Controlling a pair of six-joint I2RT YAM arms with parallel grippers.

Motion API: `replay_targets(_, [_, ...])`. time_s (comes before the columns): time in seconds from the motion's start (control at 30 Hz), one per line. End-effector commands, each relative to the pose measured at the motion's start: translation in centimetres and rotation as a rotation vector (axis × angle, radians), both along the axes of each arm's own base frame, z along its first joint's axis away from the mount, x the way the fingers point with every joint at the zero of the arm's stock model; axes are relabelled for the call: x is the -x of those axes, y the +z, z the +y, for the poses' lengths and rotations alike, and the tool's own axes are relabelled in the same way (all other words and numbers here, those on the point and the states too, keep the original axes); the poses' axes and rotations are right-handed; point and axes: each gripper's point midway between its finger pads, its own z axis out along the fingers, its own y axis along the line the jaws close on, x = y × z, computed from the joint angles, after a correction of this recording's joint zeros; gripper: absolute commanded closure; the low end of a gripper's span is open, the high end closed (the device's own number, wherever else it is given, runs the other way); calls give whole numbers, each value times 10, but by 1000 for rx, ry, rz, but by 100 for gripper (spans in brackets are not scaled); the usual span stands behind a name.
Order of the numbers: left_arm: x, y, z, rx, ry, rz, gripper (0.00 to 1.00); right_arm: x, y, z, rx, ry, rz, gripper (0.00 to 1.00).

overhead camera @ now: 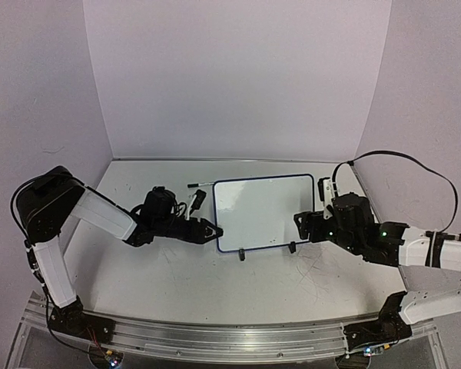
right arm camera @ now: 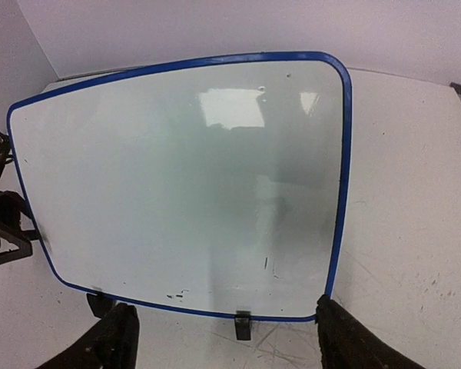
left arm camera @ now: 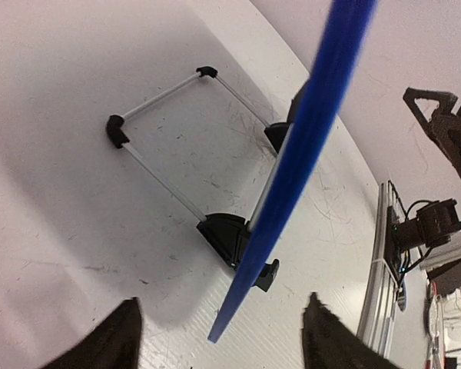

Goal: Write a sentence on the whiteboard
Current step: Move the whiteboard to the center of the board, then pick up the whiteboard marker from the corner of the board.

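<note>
- From the top external camera, the whiteboard (overhead camera: 265, 214) stood on the white tabletop (overhead camera: 177, 284). Its dark-blue frame was complete, and two small black feet (overhead camera: 242, 256) sat under its near edge.
- The left gripper (overhead camera: 213, 231) lay at the whiteboard's near-left corner, and its tip seemed to meet the frame. From this height I could not tell how its fingers were set.
- The right gripper (overhead camera: 301, 223) reached across the whiteboard's right edge, its tip in front of the board. Its fingers were also too small to judge here.
- In the left wrist view, the whiteboard (left arm camera: 307, 146) appeared edge-on as a slanting blue strip and was tilted back.
- Behind it, the wire stand (left arm camera: 163, 181) rested on the tabletop, with black corner pieces and a black foot (left arm camera: 230, 234) against the frame.
- The left gripper's two fingers (left arm camera: 119, 342) were spread wide and gripped nothing. The whiteboard's lower corner lay between them, clear of both.
- The right gripper (left arm camera: 446, 131) showed beyond the whiteboard's far side.
- In the right wrist view, the whiteboard (right arm camera: 184, 184) faced the camera. Its surface was white with soft reflections and a few tiny dark specks (right arm camera: 177, 294) near the bottom frame.
- The right gripper's fingers (right arm camera: 346, 342) were spread apart below the whiteboard's lower edge and touched nothing.
- The left gripper (right arm camera: 0, 231) showed at the whiteboard's far edge.
</note>
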Motion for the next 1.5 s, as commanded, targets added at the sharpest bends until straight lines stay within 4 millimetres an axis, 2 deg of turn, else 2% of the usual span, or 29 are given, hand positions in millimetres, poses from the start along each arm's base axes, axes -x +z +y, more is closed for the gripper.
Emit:
replay_targets(0.0, [-17, 48, 41, 73, 130, -69, 7, -7, 41, -3, -43, -33, -86, 10])
replay_targets(0.03, [-24, 58, 56, 89, 174, -78, 4, -8, 46, -4, -38, -40, -97, 4])
replay_targets(0.1, [-42, 71, 83, 114, 274, -62, 1, -11, 51, -2, -16, -34, -112, 2])
replay_targets(0.2, [-74, 73, 105, 98, 395, 7, 1, -18, 57, 2, 49, -24, -119, 2])
replay_targets(0.23, [-90, 74, 105, 77, 426, 22, 1, -20, 55, -1, 82, -43, -108, 2])
replay_targets(0.4, [-153, 45, 103, -143, 539, 97, 1, -27, 55, -13, 155, -111, -114, 2])
replay_targets(0.47, [-174, 45, 100, -199, 537, 37, 2, -26, 56, -19, 155, -141, -121, 2])
replay_targets(0.53, [-195, 52, 101, -252, 537, -80, 3, -23, 55, -23, 144, -146, -119, 2])
replay_targets(0.6, [-217, 48, 100, -309, 518, -141, 3, -19, 55, -24, 122, -140, -121, 2])
replay_targets(0.67, [-227, 26, 92, -355, 433, -151, 5, -16, 58, -27, 102, -142, -128, 2])
replay_targets(0.7, [-234, 27, 84, -366, 378, -186, 7, -15, 59, -27, 96, -139, -130, 2])
replay_targets(0.73, [-238, 16, 76, -383, 325, -193, 8, -13, 61, -29, 90, -138, -136, 2])
replay_targets(0.87, [-238, -4, 52, -396, 111, -283, 4, -6, 73, -36, 64, -132, -168, 2])
replay_targets(1.03, [-265, -9, 45, -450, 70, -395, 1, 2, 85, -42, 31, -124, -200, 2])
replay_targets(1.17, [-276, -33, 41, -508, 22, -385, 1, 4, 87, -43, 12, -121, -204, 2])
replay_targets(1.27, [-277, -47, 41, -535, 0, -366, 8, 5, 88, -42, -3, -118, -201, 2])
replay_targets(1.47, [-273, -50, 46, -566, -13, -369, 22, 2, 85, -36, 1, -103, -186, 2])
